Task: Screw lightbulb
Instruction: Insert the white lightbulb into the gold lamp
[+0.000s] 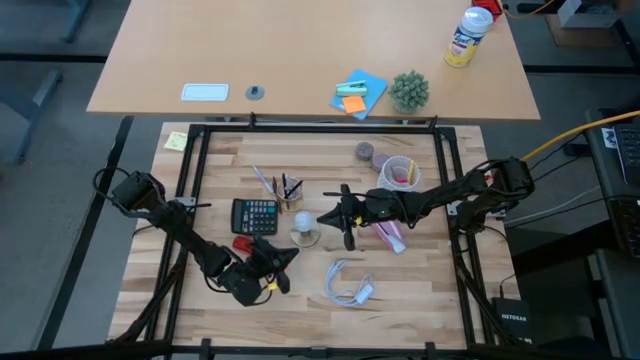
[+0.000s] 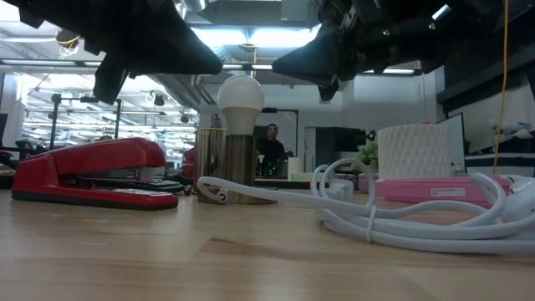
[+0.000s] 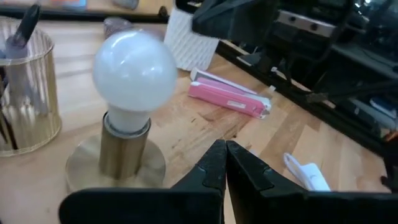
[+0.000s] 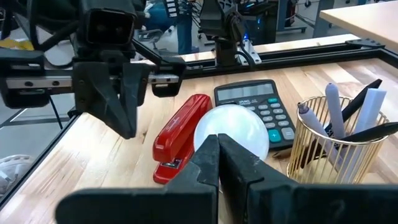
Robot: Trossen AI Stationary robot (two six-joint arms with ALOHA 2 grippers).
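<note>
While its two dark fingers press together with nothing between them, the right pincer (image 1: 330, 216) hangs just right of the small round frosted-white lightbulb (image 1: 303, 221), apart from it. That lightbulb stands upright in a short brass socket on a round brass base (image 3: 115, 163), near the middle of the pale wooden bench (image 1: 400, 290). The left pincer (image 1: 285, 256) hovers on the bulb's near-left side, its fingers likewise closed on nothing. Under the left arm lies a red stapler (image 2: 88, 171), and just beyond it a black calculator (image 1: 255, 214). A ribbed gold cup of pens (image 4: 334, 144) stands between the calculator and the bulb, on the far side. On the near side of the bulb a looped white cable (image 1: 345, 285) lies flat. Beneath the right arm sits a flat pink case (image 3: 227, 98), with a ribbed white cup (image 1: 400, 173) farther back and right.
</note>
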